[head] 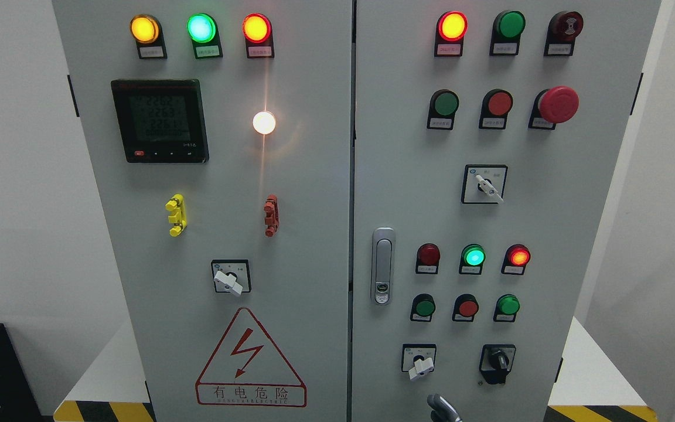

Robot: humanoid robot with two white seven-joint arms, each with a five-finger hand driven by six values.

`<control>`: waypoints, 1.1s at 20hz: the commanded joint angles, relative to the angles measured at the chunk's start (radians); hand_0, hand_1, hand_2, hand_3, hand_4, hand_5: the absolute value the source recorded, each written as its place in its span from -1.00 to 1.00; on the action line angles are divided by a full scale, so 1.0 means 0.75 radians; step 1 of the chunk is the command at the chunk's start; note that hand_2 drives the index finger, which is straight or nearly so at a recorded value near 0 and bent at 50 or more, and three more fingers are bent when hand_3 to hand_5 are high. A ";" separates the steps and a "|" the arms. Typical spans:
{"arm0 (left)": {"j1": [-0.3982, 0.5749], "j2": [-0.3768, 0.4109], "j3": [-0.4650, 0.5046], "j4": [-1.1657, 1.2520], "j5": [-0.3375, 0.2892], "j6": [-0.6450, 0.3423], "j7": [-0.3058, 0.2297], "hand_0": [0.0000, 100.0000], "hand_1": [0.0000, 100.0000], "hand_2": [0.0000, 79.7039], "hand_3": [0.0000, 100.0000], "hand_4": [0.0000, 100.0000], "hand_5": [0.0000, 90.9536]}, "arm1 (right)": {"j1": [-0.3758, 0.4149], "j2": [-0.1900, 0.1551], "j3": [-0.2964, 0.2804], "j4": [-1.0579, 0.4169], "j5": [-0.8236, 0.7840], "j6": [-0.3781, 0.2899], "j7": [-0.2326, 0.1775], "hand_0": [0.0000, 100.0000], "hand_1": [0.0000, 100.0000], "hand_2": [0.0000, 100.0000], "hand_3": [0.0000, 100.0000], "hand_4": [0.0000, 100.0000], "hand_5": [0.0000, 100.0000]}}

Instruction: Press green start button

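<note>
- The right door of the grey cabinet (578,234) carries several green buttons: one in the upper button row (446,104), and two in the lower button row, at the left (425,307) and the right (508,305) of a red button (467,307).
- The labels under the buttons are too small to read, so which green one is the start button cannot be told from here; the lower-left one is the nearest candidate to the hand.
- Do not mistake lamps for buttons: the lit green lamp (474,256) sits in the row just above the lower buttons, and another green lamp (511,24) sits in the top row.
- A hand (443,408) shows only as a dark tip at the bottom edge, below the white selector switch (420,366). Which arm it belongs to cannot be seen, and whether its fingers are open or closed cannot be told.
- Judgement: raise the hand past the selector switch without brushing its lever, and present one extended fingertip square to the button face.
- Keep clear of the red button beside the target and of the red mushroom stop button (558,104) higher up.
- Press straight in, centred, then release.
</note>
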 commanded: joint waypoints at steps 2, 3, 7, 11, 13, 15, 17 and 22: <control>-0.037 0.000 0.000 0.039 0.000 0.000 0.000 -0.76 0.11 -1.00 -1.00 -1.00 -1.00 | 0.003 0.000 -0.002 -0.001 0.004 -0.001 0.000 -1.00 -0.88 -1.00 -0.97 -1.00 -1.00; -0.037 0.000 0.000 0.039 0.000 0.000 0.000 -0.76 0.11 -1.00 -1.00 -1.00 -1.00 | 0.003 0.000 -0.002 -0.001 0.004 -0.001 0.000 -1.00 -0.88 -1.00 -0.97 -1.00 -1.00; -0.037 0.000 0.000 0.039 0.000 0.000 0.000 -0.76 0.11 -1.00 -1.00 -1.00 -1.00 | 0.005 -0.002 -0.004 -0.011 0.004 -0.005 0.000 -1.00 -0.88 -1.00 -0.97 -1.00 -1.00; -0.037 0.000 0.000 0.039 0.000 0.000 0.000 -0.76 0.11 -1.00 -1.00 -1.00 -1.00 | 0.009 -0.002 -0.006 -0.013 0.018 -0.044 -0.006 -1.00 -0.81 -1.00 -0.88 -1.00 -1.00; -0.035 0.000 0.000 0.039 0.000 0.000 0.000 -0.76 0.11 -1.00 -1.00 -1.00 -1.00 | 0.009 -0.002 -0.006 -0.015 0.031 -0.056 -0.010 -1.00 -0.65 -1.00 -0.73 -0.88 -1.00; -0.037 0.000 0.000 0.039 0.000 0.000 0.000 -0.76 0.11 -1.00 -1.00 -1.00 -1.00 | 0.009 -0.005 -0.010 -0.015 0.075 -0.066 -0.014 -1.00 -0.48 -1.00 -0.57 -0.68 -0.94; -0.037 0.000 0.000 0.039 0.000 0.000 0.000 -0.76 0.11 -1.00 -1.00 -1.00 -1.00 | 0.009 -0.005 -0.026 -0.015 0.137 -0.101 -0.018 -1.00 -0.35 -1.00 -0.43 -0.45 -0.69; -0.037 0.000 0.000 0.039 0.000 0.000 0.000 -0.76 0.11 -1.00 -1.00 -1.00 -1.00 | 0.005 0.000 -0.026 -0.015 0.310 -0.207 -0.043 -0.90 -0.17 -1.00 0.06 0.01 -0.04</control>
